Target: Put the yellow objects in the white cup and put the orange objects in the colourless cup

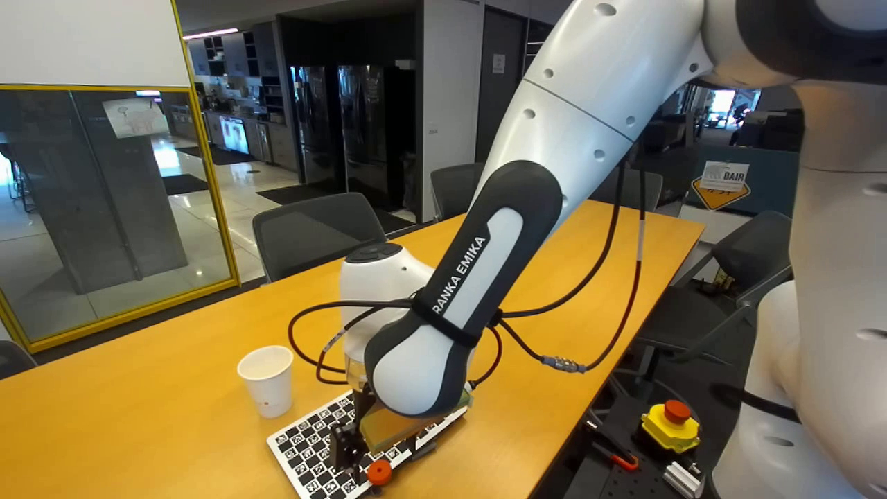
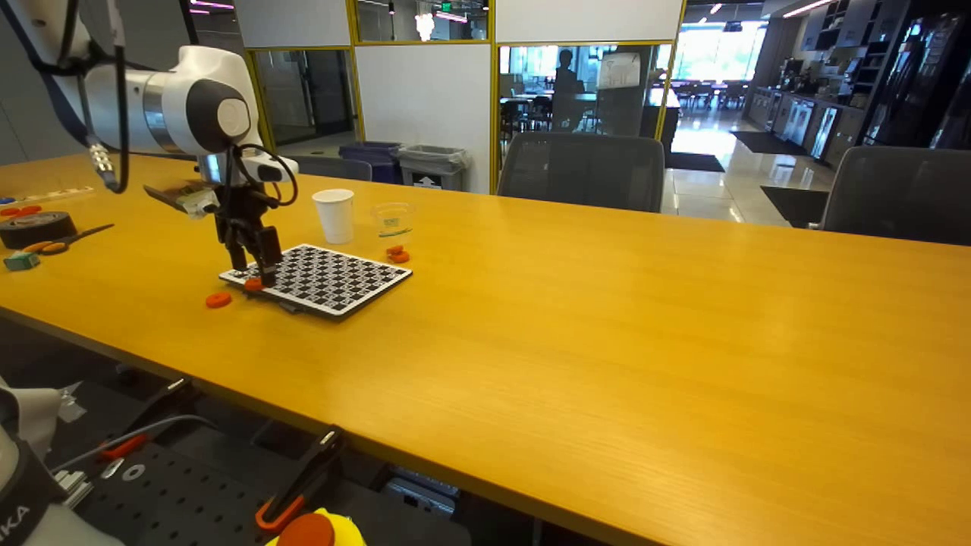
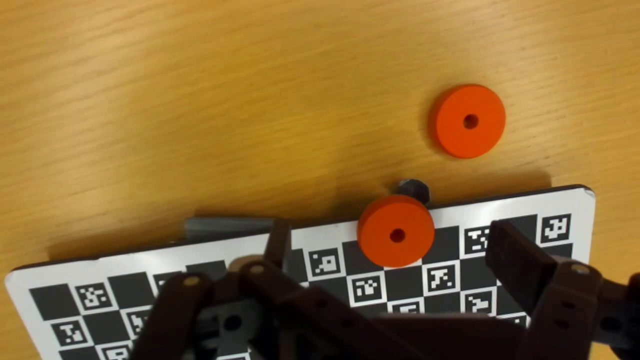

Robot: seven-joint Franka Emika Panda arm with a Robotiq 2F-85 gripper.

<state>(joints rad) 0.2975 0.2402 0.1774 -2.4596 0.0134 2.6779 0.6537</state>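
An orange disc point(image 3: 395, 220) lies over the white border of the checkered board point(image 3: 160, 257), partly covering a dark knob point(image 3: 415, 188). The gripper point(image 3: 390, 240) stands with its fingers well apart on either side of that disc, a gap showing at both. A second orange disc point(image 3: 455, 120) lies flat on the table point(image 3: 150, 125), near the board. The fingers block much of the board, and a red sliver point(image 3: 635, 287) at the right edge is too cut off to identify. In an exterior view, orange pieces point(image 2: 398, 256) show at the foot of the colourless cup point(image 2: 394, 220); whether inside or in front, I cannot tell. The white cup point(image 2: 334, 218) stands upright beside it, its floor hidden in both exterior views. Farther out, scissors point(image 2: 70, 240) lie by a black roll point(image 2: 38, 230), and the arm point(image 1: 478, 270) covers part of the board in an exterior view
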